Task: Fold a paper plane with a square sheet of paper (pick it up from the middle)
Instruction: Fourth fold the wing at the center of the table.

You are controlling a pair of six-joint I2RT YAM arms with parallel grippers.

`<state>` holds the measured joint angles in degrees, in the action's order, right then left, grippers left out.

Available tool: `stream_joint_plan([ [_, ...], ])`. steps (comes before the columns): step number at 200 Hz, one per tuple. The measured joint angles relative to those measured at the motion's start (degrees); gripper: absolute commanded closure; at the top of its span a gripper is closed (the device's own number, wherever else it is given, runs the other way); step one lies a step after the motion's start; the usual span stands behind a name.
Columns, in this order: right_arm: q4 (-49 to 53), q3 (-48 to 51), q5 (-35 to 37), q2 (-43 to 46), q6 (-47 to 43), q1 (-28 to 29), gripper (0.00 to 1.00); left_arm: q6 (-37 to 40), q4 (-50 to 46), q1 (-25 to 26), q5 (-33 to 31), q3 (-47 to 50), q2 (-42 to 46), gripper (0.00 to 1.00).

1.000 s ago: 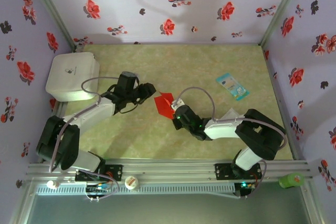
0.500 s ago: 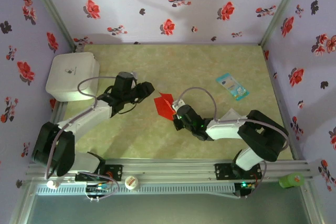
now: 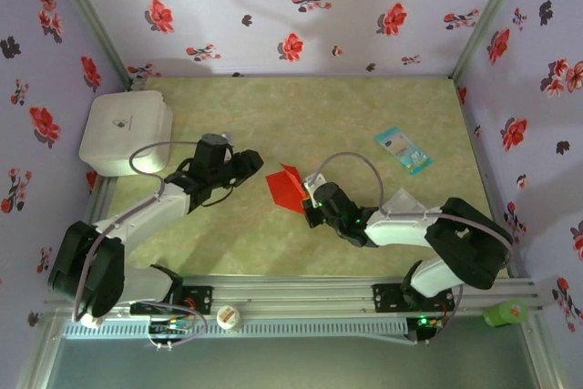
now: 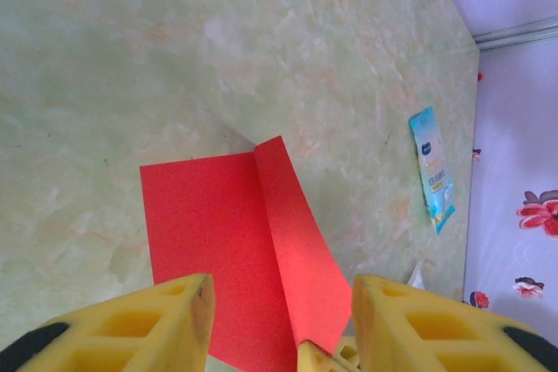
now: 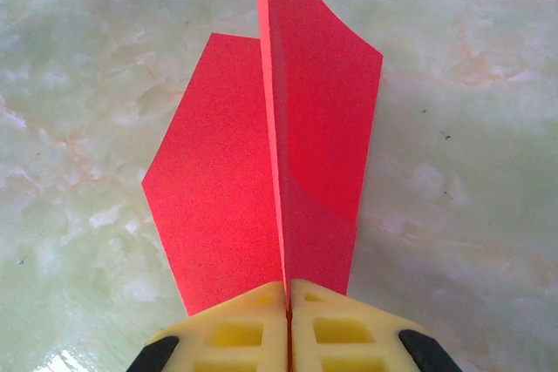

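The square sheet of paper [image 3: 284,187] is bright red and creased down its middle. One half lies flat on the table, the other stands up [image 5: 318,128]. My right gripper [image 5: 287,289] is shut on the crease at the sheet's near end, and it is low over the table centre [image 3: 308,202]. My left gripper [image 3: 253,164] hovers open just left of the sheet. Its yellow fingers [image 4: 174,311] straddle the red paper [image 4: 218,233] without touching it. A tip of the right gripper's fingers [image 4: 318,359] peeks in between them.
A light-blue-and-white packet [image 3: 403,149] lies at the back right, also visible in the left wrist view [image 4: 433,167]. A white box [image 3: 126,131] sits at the table's left edge. Floral walls close in three sides.
My left gripper has drawn back slightly to the left, away from the sheet. The right gripper keeps its hold, and the paper has barely shifted.
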<state>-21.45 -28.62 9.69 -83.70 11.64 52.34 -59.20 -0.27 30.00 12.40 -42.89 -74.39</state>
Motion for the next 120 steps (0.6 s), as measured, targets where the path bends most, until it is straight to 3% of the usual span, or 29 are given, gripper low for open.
stream_joint_plan([
  [120,-5.33,0.28,-3.34,-7.13,6.25,-0.24,0.89,-0.66,4.17,0.00,1.29,2.82,-2.43,0.54],
])
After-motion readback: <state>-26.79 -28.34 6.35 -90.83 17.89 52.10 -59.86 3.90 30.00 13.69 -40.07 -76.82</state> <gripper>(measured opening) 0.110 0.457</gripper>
